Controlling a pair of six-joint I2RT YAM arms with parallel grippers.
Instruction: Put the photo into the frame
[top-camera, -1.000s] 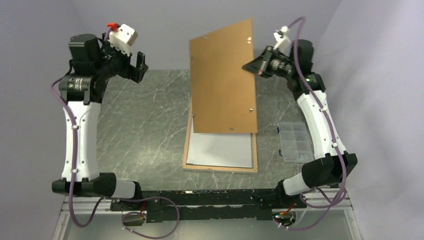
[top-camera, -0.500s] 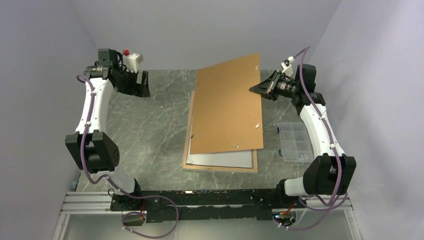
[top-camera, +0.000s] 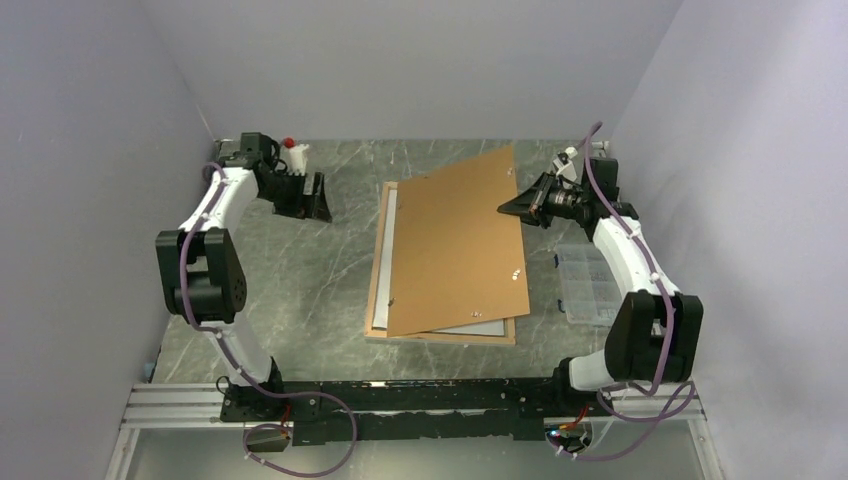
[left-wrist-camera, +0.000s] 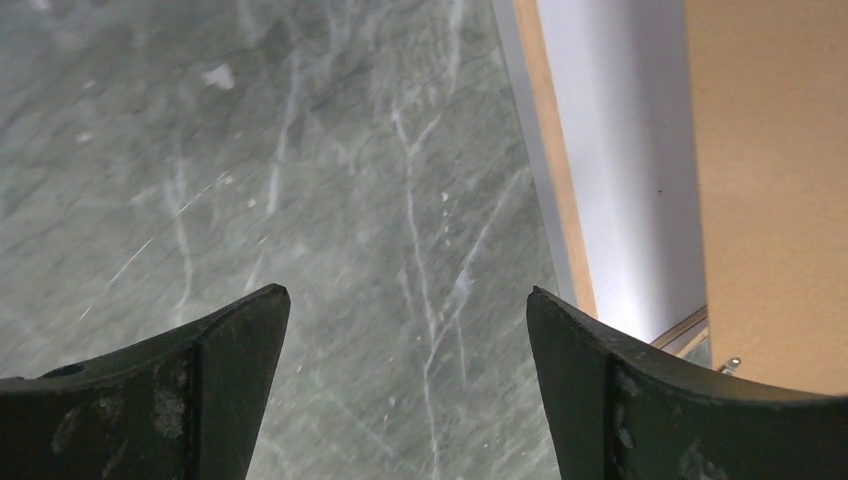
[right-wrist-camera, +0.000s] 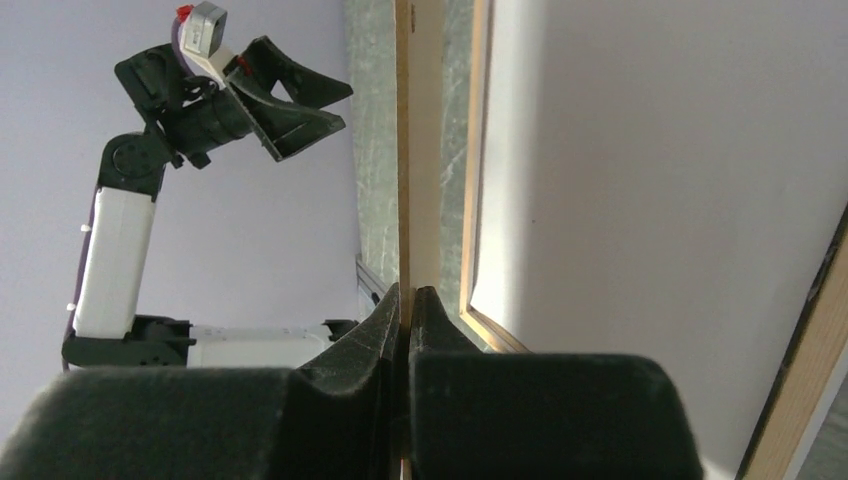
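The frame (top-camera: 377, 285) lies flat mid-table, its pale wood back up, with a white surface (top-camera: 392, 215) filling its opening. The photo is hidden. My right gripper (top-camera: 505, 209) is shut on the right edge of the brown backing board (top-camera: 455, 245), which slants low over the frame. In the right wrist view the board (right-wrist-camera: 403, 150) stands edge-on between the pinched fingers (right-wrist-camera: 405, 295), beside the frame's rail (right-wrist-camera: 478, 180). My left gripper (top-camera: 318, 200) hangs open and holds nothing above bare table left of the frame; its wrist view shows the frame's rail (left-wrist-camera: 560, 190) and the board (left-wrist-camera: 770, 180).
A clear plastic compartment box (top-camera: 588, 283) sits on the table right of the frame, under my right forearm. Purple-grey walls close in on the left, back and right. The grey marble table (top-camera: 290, 280) spreads left of the frame.
The right gripper has brought the backing board down from higher up to a low slant over the frame. The left arm has dropped toward the table's back left, still open.
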